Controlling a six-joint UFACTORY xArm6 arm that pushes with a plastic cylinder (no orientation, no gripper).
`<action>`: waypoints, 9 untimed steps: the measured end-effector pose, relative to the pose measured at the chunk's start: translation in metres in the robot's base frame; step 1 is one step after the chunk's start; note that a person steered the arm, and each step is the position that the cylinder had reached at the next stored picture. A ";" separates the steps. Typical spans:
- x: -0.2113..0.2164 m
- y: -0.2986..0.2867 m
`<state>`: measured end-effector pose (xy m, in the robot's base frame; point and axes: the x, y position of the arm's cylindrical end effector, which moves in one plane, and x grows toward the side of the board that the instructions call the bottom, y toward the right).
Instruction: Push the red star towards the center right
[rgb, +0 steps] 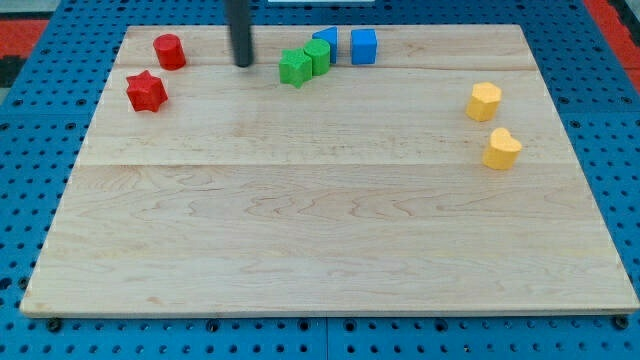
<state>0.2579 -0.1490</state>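
The red star (146, 92) lies near the board's upper left. A red cylinder (169, 50) stands just above and to its right. My tip (243, 64) rests on the board near the view's top, about a hundred pixels right of the star and slightly higher, touching no block. It stands between the red cylinder and the green blocks.
A green star (294, 68) and a green block (317, 55) sit right of the tip, with two blue blocks (326, 42) (363, 46) behind them. A yellow hexagonal block (484, 101) and a yellow heart-like block (502, 149) lie at the right. The wooden board (320, 240) sits on blue pegboard.
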 end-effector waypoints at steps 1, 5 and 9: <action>-0.001 -0.064; 0.113 -0.006; 0.172 0.107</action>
<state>0.4296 -0.0419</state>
